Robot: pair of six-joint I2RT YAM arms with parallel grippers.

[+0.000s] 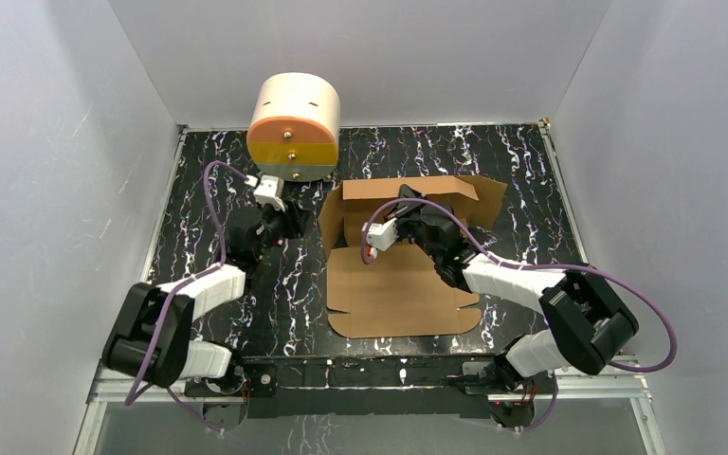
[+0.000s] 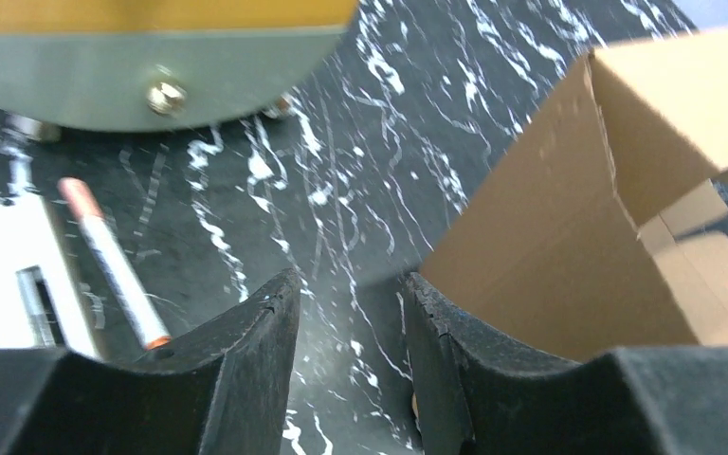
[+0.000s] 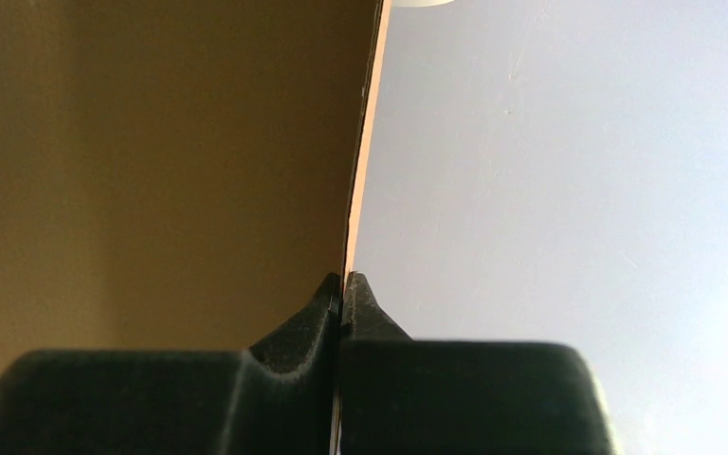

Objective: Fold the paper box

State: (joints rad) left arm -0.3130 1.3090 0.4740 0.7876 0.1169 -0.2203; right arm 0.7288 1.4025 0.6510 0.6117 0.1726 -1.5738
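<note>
Brown paper box point(image 1: 403, 296), pinched by right gripper point(image 3: 342, 282)

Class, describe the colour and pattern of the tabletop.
The tabletop is black with white marble-like veining, clearest in the top external view.

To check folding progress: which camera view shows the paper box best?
The top external view: it shows nearly the whole paper box, raised walls at the far end, a flat panel nearer. The left wrist shows only one outer wall and parts of some flaps; the right wrist only a panel edge pinched in the right gripper.
</note>
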